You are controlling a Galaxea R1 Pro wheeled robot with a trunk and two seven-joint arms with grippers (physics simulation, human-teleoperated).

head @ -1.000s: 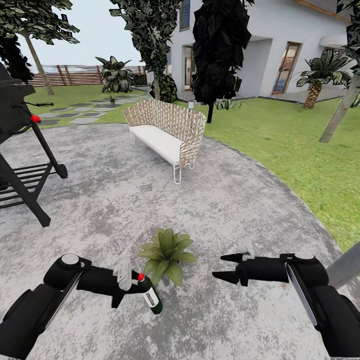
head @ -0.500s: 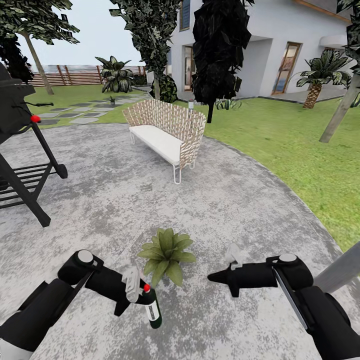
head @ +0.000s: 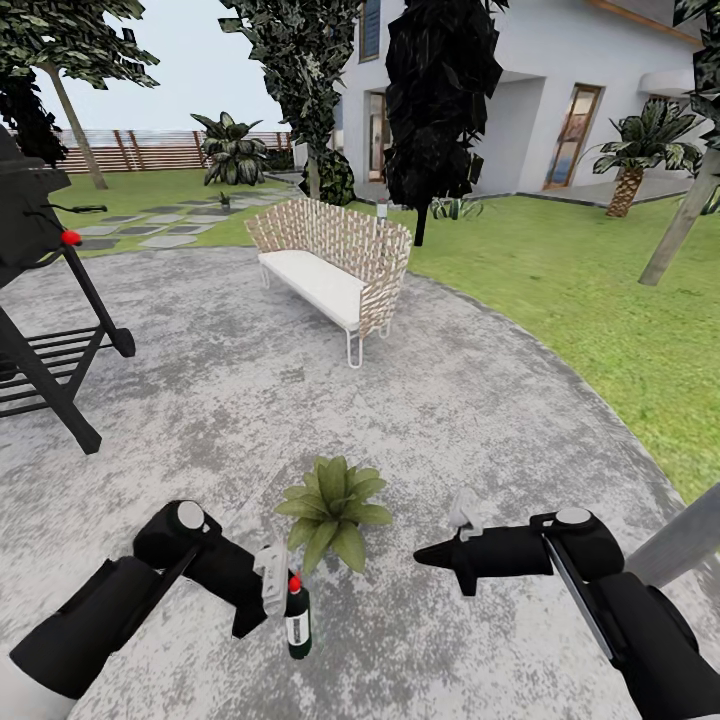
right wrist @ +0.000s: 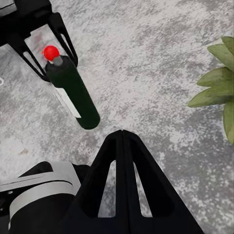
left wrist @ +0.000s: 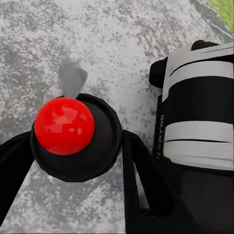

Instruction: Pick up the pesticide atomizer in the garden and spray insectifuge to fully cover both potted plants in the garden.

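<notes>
On the grey patio (head: 430, 400), the left claw (head: 285, 590) grips a dark green, red-capped pesticide atomizer (head: 297, 617) just beside a potted plant (head: 333, 508). The right claw (head: 432, 553), fingers pressed together and empty, hovers on the plant's other side.

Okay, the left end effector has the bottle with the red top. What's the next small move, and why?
Probably swing the left end effector a little toward the potted plant and aim the bottle's top at the leaves. The atomizer, a dark green bottle with a red top, is gripped between its fingers beside the plant, whose leaves show no whitish specks.
</notes>
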